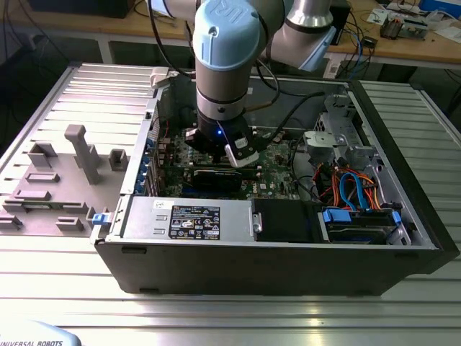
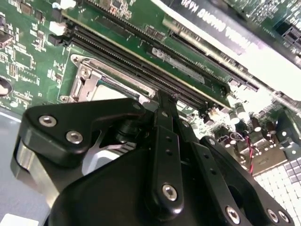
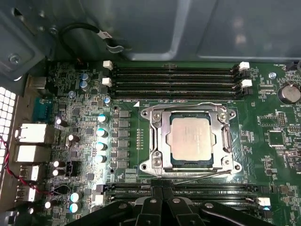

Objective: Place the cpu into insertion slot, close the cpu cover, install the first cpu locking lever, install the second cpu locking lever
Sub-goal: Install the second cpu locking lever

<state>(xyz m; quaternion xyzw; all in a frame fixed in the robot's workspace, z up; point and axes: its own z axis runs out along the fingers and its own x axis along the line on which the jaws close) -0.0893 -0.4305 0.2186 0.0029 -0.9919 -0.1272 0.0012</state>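
My gripper (image 3: 162, 195) hangs inside the open computer case (image 1: 288, 270), low over the green motherboard (image 3: 75, 94), its two fingers pressed together and holding nothing. Just beyond their tips, the cpu (image 3: 190, 140) lies flat in the insertion slot (image 3: 155, 162), the cpu cover (image 3: 221, 123) folded down around it, framing its silvery top. A thin locking lever (image 3: 197, 176) runs along the socket edge nearest my fingers.
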